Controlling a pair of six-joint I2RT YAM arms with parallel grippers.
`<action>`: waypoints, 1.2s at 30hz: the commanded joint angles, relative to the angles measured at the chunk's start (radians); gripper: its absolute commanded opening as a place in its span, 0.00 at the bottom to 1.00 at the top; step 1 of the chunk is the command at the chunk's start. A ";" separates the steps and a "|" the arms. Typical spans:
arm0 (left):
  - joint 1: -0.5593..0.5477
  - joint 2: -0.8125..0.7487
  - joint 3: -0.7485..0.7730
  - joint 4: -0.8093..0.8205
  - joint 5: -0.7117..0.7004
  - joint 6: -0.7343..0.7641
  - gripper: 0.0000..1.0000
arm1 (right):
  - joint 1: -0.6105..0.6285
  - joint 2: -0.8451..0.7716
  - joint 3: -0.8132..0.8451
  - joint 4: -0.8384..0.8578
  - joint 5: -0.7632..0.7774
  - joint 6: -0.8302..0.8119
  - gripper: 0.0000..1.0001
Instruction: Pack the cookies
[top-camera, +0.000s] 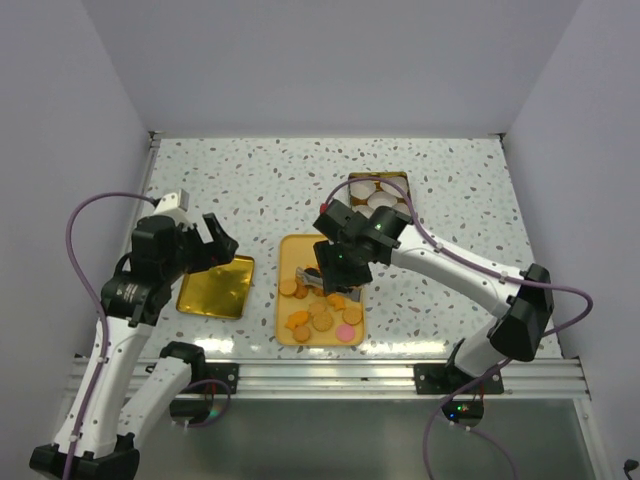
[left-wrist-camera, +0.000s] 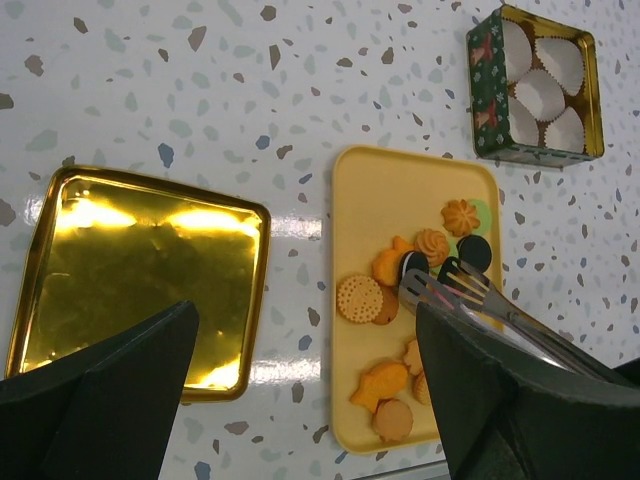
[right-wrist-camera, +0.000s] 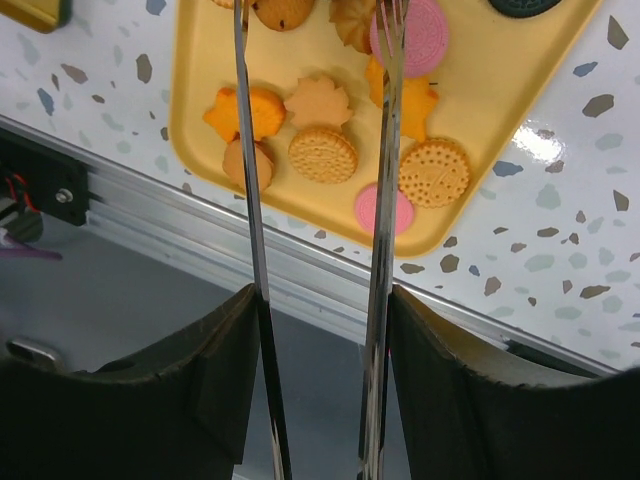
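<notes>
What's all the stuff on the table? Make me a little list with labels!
cookies: scattered on the yellow tray
green tin: back right, holds white paper cups, no cookies visible inside
gold tray: left of the yellow tray
right gripper: clamped on metal tongs, tips over the cookies
left gripper: open, above the gold tray

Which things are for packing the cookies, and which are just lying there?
For the job: cookies, yellow tray, green tin, white paper cups, tongs in the right fingers.
Just lying about: gold lid (not needed yet), silver rail at the near edge.
</notes>
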 joint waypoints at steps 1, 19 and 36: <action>-0.004 -0.022 -0.002 -0.013 -0.010 -0.020 0.95 | 0.014 0.005 0.046 -0.023 0.047 0.024 0.55; -0.004 -0.039 -0.010 -0.022 -0.014 -0.020 0.96 | 0.018 0.048 -0.010 0.040 0.047 0.042 0.52; -0.004 -0.045 -0.013 -0.036 -0.025 -0.001 0.95 | 0.019 0.058 0.006 0.020 0.073 0.045 0.44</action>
